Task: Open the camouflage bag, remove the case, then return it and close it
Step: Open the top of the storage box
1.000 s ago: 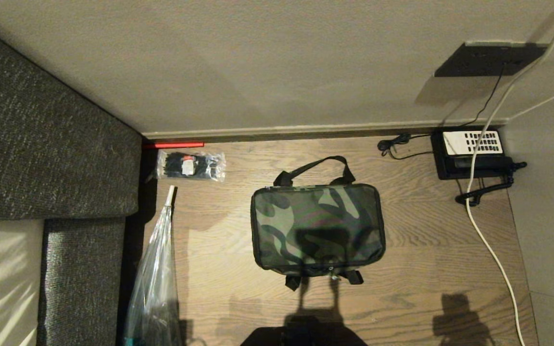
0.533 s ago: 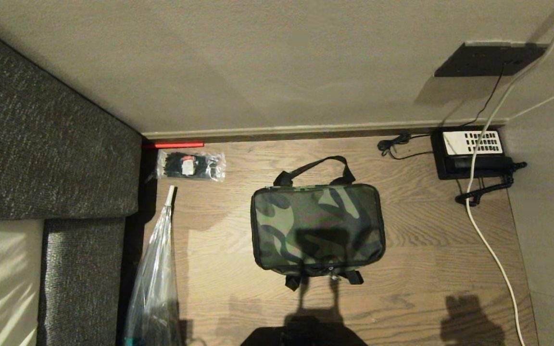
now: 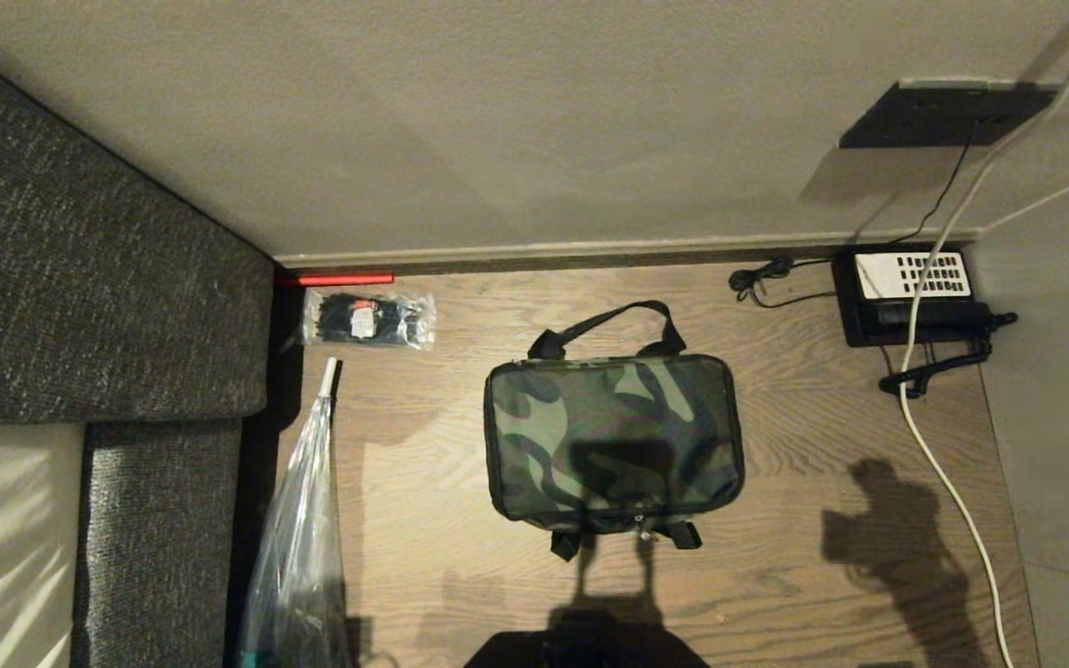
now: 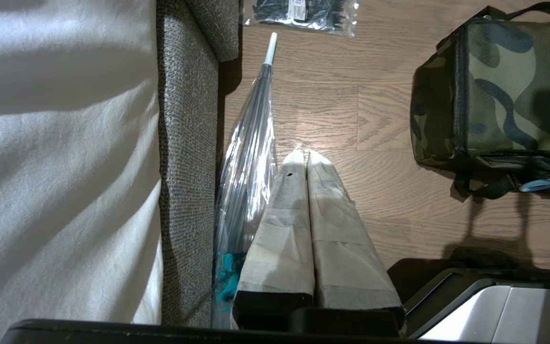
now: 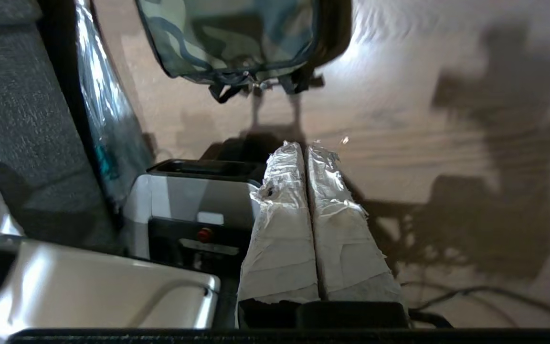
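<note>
The camouflage bag (image 3: 612, 438) sits zipped on the wooden floor (image 3: 804, 445) with both end effectors clenched and empty, so the right end effector (image 5: 306, 145) should spread its fingers and go for the zipper pull (image 3: 638, 521) at the near edge.

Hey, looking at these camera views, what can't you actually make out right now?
- The case: no view shows it; the camouflage bag is closed.
- Both arms: outside the head view.
- Bag's zipper pull: blurred in the right wrist view.
- Packet of black ties: cut by the left wrist view's edge.
</note>
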{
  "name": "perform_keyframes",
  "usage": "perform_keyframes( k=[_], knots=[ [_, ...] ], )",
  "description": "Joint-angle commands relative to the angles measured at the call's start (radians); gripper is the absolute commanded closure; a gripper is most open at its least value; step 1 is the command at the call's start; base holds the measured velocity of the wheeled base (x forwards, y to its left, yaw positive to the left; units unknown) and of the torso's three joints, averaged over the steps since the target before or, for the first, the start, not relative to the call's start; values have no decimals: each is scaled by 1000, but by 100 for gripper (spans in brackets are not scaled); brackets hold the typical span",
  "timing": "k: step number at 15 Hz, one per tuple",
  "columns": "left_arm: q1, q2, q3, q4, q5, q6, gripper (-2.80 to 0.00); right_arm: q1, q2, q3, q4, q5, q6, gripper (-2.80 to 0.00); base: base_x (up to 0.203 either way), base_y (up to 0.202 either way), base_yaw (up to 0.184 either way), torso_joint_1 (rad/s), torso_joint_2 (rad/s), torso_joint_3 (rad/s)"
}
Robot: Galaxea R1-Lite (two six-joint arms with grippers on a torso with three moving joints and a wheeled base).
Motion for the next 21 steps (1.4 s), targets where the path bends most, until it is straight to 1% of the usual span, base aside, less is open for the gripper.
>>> perform_keyframes(
  k=[1,2,3,4,5,6,8,9,11,12,13,14,15,17,18,19,20,21],
  knots=[
    [0,0,3,0,0,0,0,27,363,56,-210,8,3,0,0,0,0,0,0,0],
    [0,0,3,0,0,0,0,43,499,88,-322,11,5,0,0,0,0,0,0,0],
    [0,0,3,0,0,0,0,75,630,110,-444,13,6,0,0,0,0,0,0,0],
    [0,0,3,0,0,0,0,114,746,134,-570,14,7,0,0,0,0,0,0,0],
    [0,0,3,0,0,0,0,166,856,171,-731,-5,15,0,0,0,0,0,0,0],
    [0,0,3,0,0,0,0,233,956,215,-899,-41,28,0,0,0,0,0,0,0],
    [0,0,3,0,0,0,0,351,1074,303,-1088,-135,51,0,0,0,0,0,0,0],
    [0,0,3,0,0,0,0,380,1098,323,-1140,-166,65,0,0,0,0,0,0,0],
    [0,0,3,0,0,0,0,449,1191,340,-1284,-171,115,0,0,0,0,0,0,0],
    [0,0,3,0,0,0,0,469,1216,350,-1346,-174,130,0,0,0,0,0,0,0],
    [0,0,3,0,0,0,0,491,1260,366,-1449,-178,134,0,0,0,0,0,0,0],
    [0,0,3,0,0,0,0,520,1290,388,-1511,-185,139,0,0,0,0,0,0,0],
    [0,0,3,0,0,0,0,530,1297,397,-1524,-190,139,0,0,0,0,0,0,0],
    [0,0,3,0,0,0,0,618,1347,422,-1577,-228,139,0,0,0,0,0,0,0],
    [0,0,3,0,0,0,0,638,1362,428,-1598,-255,136,-280,0,0,0,0,0,0],
    [0,0,3,0,0,0,0,661,1398,424,-1617,-311,125,-280,0,0,0,0,0,0],
    [0,0,3,0,0,0,0,681,1450,427,-1635,-362,93,-280,0,0,0,0,0,0],
    [0,0,3,0,0,0,0,692,1480,434,-1650,-390,68,-280,0,0,0,0,0,0]
  ],
)
